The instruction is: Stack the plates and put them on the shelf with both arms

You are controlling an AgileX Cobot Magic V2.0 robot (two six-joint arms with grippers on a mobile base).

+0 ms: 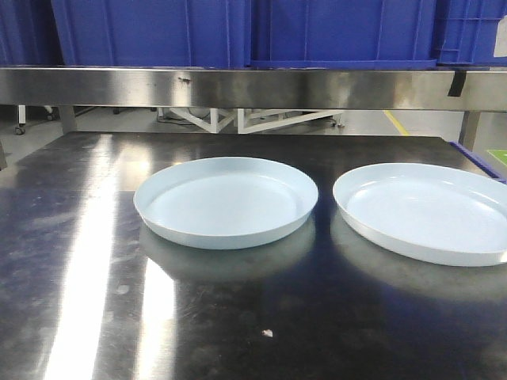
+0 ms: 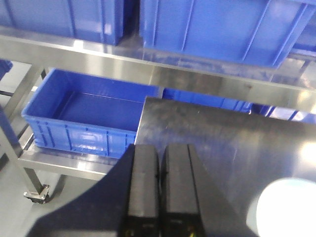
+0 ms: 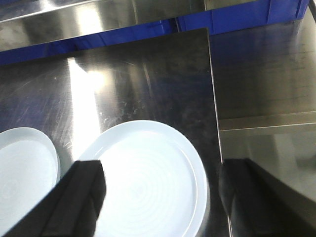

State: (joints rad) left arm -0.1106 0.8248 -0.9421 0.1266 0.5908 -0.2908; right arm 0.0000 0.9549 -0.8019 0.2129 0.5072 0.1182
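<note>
Plainly, nothing is stacked: the left plate and right plate lie side by side, apart, on the steel desk, one per arm. The right gripper hovers spread wide over the right one (ready for its rim, I judge); the left gripper is pressed together near the desk's edge. Blue crates crowd the shelf.

1. No txt, label, brand, no. or sign readable in any view.
2. Left plate & right plate: plain glossy faces, no print.
3. Blue crates: moulded ribs only, nothing legible.
4. Bench & shelf: bare steel, only glare & scuffs.
5. Black strip on shelf edge: no legible mark.
</note>
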